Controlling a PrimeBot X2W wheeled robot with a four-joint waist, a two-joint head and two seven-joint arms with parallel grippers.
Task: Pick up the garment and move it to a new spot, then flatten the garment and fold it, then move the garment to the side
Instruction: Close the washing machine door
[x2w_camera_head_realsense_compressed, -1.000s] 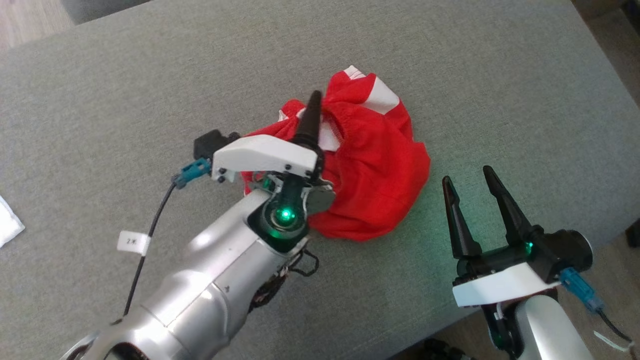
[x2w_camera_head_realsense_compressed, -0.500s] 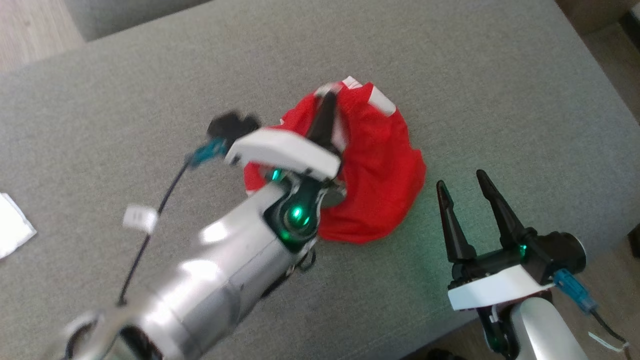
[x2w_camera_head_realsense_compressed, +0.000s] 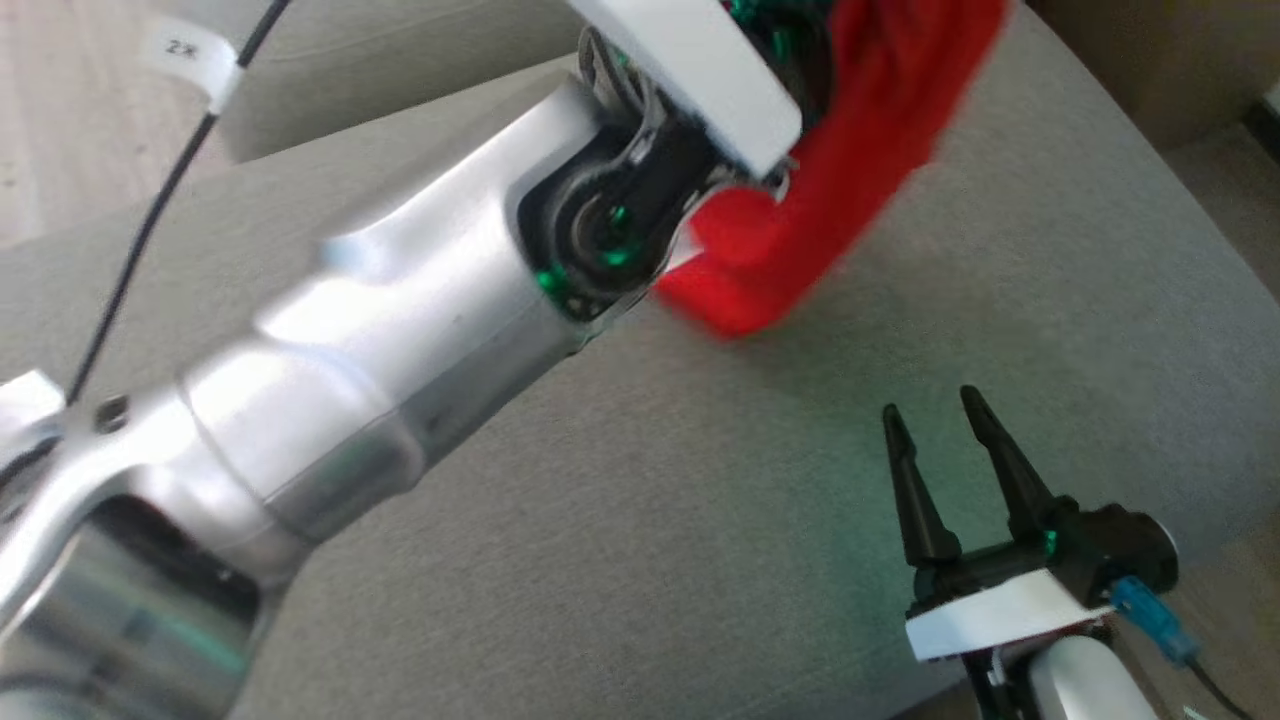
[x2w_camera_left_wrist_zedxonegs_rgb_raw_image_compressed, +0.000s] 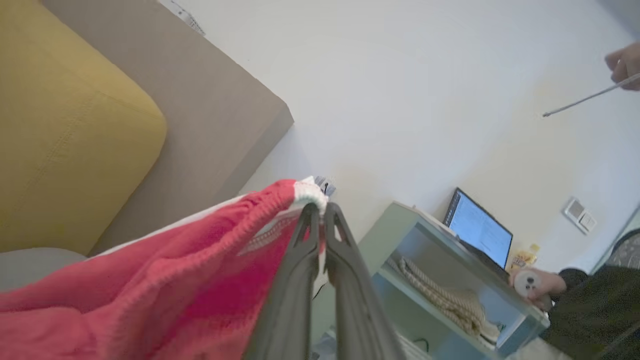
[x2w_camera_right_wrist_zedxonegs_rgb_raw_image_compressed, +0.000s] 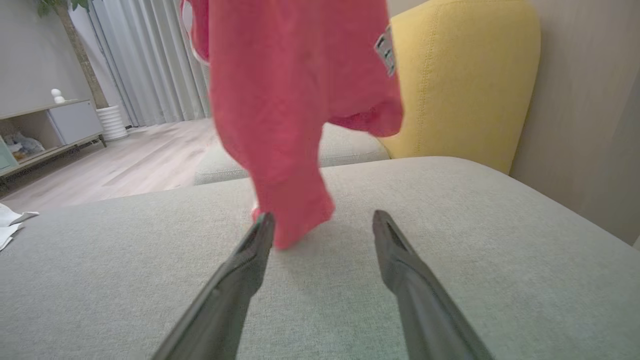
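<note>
Hovering low over the grey woven fabric cushion (x2w_camera_right_wrist_zedxonegs_rgb_raw_image_compressed: 475, 240), the right gripper (x2w_camera_right_wrist_zedxonegs_rgb_raw_image_compressed: 322, 220) spreads its two dark fingers wide, holding nothing. Just beyond its tips the red knit garment with white trim (x2w_camera_right_wrist_zedxonegs_rgb_raw_image_compressed: 290, 100) hangs in the air, its lowest fold near the cushion and its hem pinched between the tightly closed fingers of the left gripper (x2w_camera_left_wrist_zedxonegs_rgb_raw_image_compressed: 322, 212). A mustard-yellow padded backrest (x2w_camera_right_wrist_zedxonegs_rgb_raw_image_compressed: 465, 80) stands behind.

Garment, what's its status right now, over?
Left gripper shut on garment edge. Right gripper open, holding nothing. Garment hangs over grey cushion, low end near it. White scrap far off, not in way.
</note>
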